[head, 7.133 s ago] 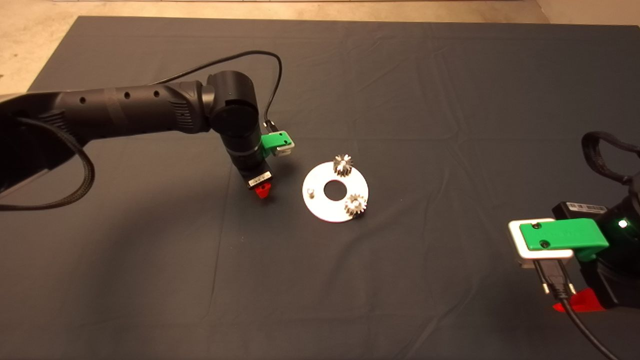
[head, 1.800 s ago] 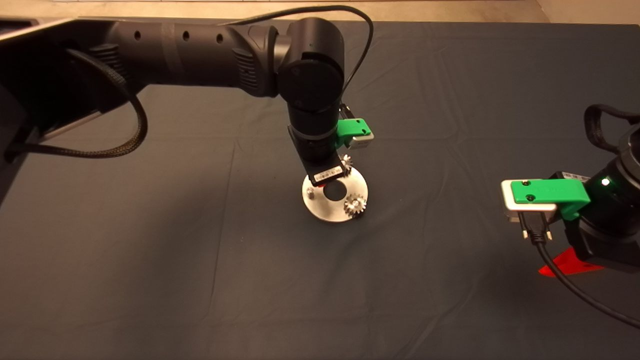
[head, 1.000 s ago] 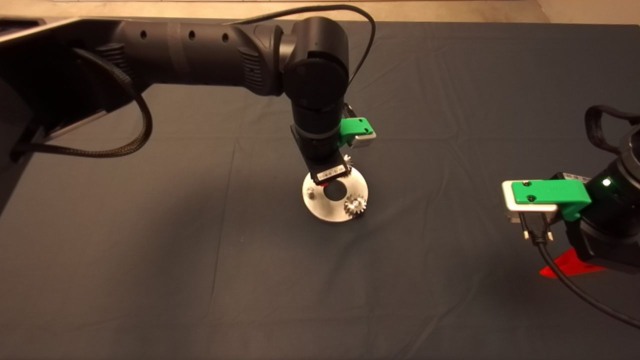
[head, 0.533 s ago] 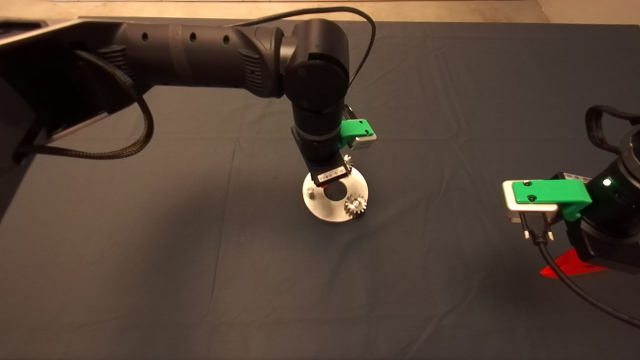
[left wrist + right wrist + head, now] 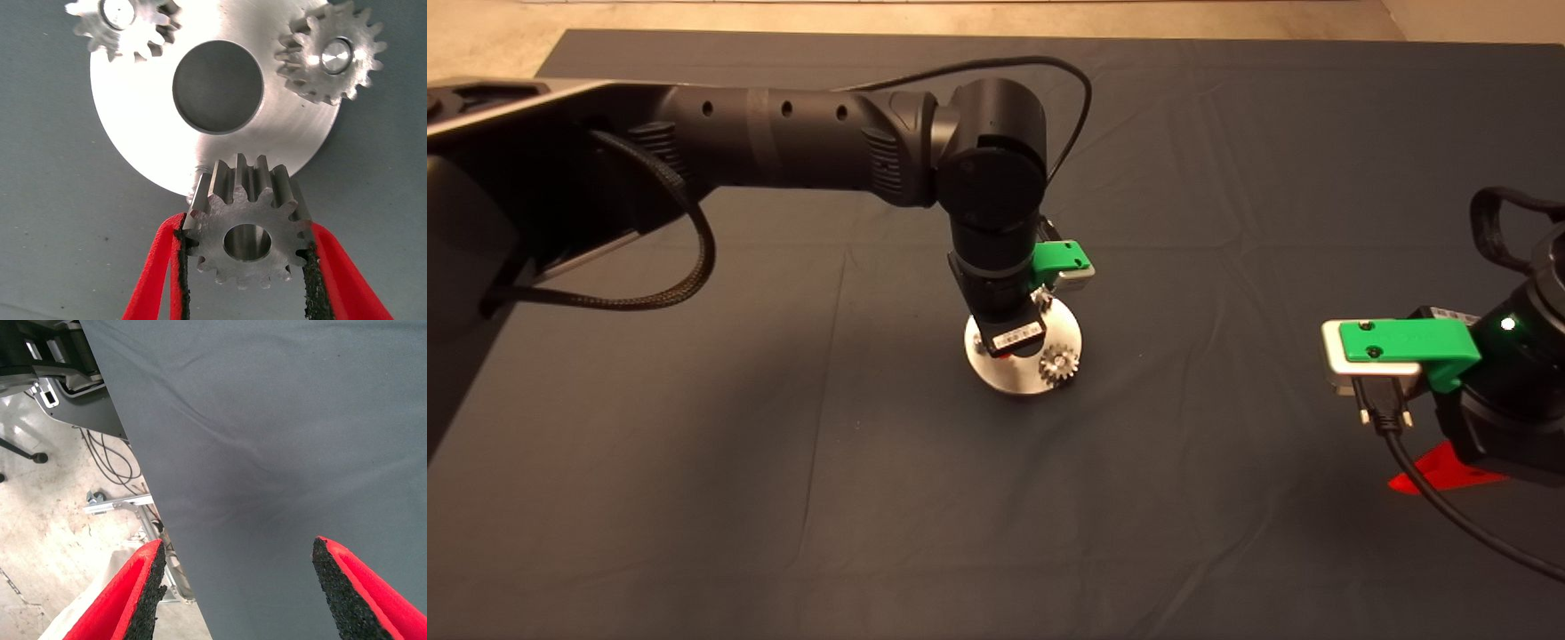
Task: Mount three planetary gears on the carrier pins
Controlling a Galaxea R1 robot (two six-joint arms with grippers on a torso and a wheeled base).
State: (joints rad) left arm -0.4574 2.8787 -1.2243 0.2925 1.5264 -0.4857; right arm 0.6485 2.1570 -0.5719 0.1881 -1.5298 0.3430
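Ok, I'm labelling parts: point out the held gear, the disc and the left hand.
held gear (image 5: 247,223), left wrist view, toothed face.
disc (image 5: 143,137), left wrist view, bare flat face.
left hand (image 5: 243,267), left wrist view, between fingertips.

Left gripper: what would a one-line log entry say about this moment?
left gripper: shut on third gear, above disc edge | two gears on pins | right gripper: open, parked at mat edge

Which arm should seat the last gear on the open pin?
Left. The left gripper is shut on the third gear, right over the disc edge by the last pin; two gears are seated. The right gripper is open at the mat edge, holding nothing.
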